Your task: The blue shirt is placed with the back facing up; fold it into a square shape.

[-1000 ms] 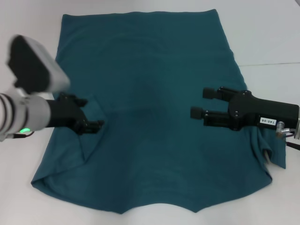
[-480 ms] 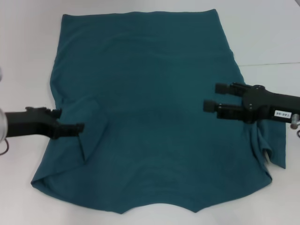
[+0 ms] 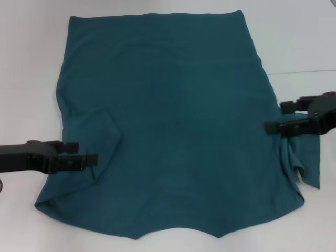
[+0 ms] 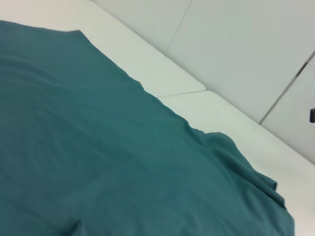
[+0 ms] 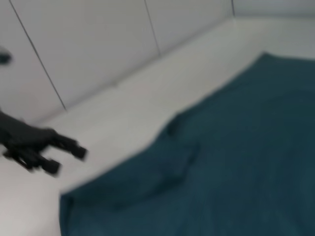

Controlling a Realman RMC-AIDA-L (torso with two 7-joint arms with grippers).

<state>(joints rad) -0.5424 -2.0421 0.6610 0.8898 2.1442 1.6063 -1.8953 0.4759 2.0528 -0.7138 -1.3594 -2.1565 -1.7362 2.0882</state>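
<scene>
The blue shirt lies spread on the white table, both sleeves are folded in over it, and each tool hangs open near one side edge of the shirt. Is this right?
Not fully. In the head view only the sleeve on the robot's left is folded in over the blue shirt; the right sleeve lies out on the white table. The rest holds: the left tool and right tool hang open, one at each side edge.

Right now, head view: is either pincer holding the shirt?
No. The left pincer and right pincer both sit open at the side edges of the shirt, with no cloth between their fingers.
</scene>
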